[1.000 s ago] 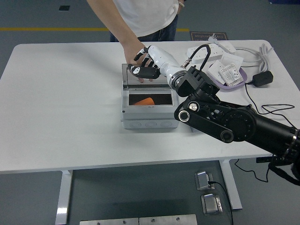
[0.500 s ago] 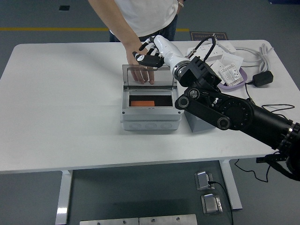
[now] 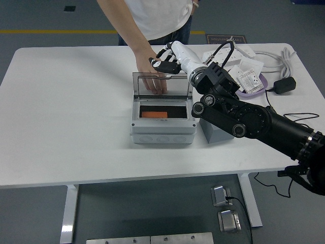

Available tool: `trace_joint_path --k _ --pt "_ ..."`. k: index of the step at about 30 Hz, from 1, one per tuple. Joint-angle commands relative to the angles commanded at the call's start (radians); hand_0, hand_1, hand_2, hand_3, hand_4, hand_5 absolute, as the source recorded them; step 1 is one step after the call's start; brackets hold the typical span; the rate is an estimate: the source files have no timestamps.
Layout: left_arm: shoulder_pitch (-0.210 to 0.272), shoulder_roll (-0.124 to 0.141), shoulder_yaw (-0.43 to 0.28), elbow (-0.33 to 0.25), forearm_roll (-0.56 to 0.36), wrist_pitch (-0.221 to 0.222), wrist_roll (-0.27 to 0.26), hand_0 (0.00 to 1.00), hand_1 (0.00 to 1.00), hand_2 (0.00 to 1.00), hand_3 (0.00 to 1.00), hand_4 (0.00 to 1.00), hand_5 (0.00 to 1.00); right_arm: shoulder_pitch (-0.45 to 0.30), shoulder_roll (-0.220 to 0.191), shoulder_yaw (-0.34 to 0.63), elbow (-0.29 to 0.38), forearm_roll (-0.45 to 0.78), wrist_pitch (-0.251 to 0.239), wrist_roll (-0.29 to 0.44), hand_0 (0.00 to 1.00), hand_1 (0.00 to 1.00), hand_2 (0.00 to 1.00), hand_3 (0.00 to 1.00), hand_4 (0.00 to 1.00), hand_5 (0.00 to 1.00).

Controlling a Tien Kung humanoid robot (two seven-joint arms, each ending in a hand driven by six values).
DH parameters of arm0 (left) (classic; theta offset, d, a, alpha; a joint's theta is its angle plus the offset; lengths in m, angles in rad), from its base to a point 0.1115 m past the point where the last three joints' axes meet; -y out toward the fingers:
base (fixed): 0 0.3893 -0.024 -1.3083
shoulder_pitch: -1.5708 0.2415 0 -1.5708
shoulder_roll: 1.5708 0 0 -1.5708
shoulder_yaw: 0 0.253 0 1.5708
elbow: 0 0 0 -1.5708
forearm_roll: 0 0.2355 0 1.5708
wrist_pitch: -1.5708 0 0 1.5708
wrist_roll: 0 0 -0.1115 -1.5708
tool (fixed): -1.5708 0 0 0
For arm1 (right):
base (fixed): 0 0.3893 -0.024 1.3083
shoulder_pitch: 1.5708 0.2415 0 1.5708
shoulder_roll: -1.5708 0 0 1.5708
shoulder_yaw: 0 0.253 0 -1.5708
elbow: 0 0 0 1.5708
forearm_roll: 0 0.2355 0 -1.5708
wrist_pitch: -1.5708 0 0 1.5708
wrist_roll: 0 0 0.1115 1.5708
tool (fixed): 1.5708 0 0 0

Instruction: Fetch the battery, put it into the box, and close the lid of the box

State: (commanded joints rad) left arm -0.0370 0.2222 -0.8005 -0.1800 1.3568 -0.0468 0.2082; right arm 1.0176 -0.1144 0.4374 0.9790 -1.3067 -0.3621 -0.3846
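A: Item one, the worktop (image 3: 66, 122): white, with the grey box (image 3: 162, 124) near its centre. We log a purple tray (image 3: 252, 90), a power strip and cables at the far right.

B: Item two, the box lid (image 3: 161, 85): clear, standing upright on the far edge. A person's hand (image 3: 154, 81) rests flat behind it. We judge this the chief risk: a push on the lid could trap those fingers or be blocked by them.

A: Item three, the right hand (image 3: 167, 62): above and behind the lid's top edge, fingers loosely curled, holding nothing that we can see.

B: Item four, the battery (image 3: 154, 114): orange, lying flat inside the box. We judge the placing done. If the hand catches the lid off-centre, the box may slide instead of closing.

A: Left arm: not seen.
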Motion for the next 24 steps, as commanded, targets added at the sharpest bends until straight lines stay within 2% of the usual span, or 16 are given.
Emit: trace_joint_path --k 16,19,24 --pt "0.005 -0.001 -0.003 0.0 0.005 0.001 0.002 0.619 0.717 0.655 0.613 0.684 0.512 0.002 0.004 -0.004 -0.011 -0.005 0.003 -0.006 0.691 0.53 0.531 0.591 0.799 0.724" --pt "0.008 -0.002 -0.006 0.0 0.007 0.001 0.004 0.618 0.717 0.654 0.613 0.683 0.514 0.01 0.0 0.0 -0.001 -0.01 0.031 -0.028 0.694 0.52 0.523 0.598 0.8 0.723" --pt "0.015 -0.003 -0.011 0.0 0.008 0.001 0.006 0.618 0.717 0.654 0.613 0.683 0.514 0.042 -0.016 0.003 0.024 0.002 0.136 -0.116 0.694 0.52 0.523 0.598 0.8 0.723"
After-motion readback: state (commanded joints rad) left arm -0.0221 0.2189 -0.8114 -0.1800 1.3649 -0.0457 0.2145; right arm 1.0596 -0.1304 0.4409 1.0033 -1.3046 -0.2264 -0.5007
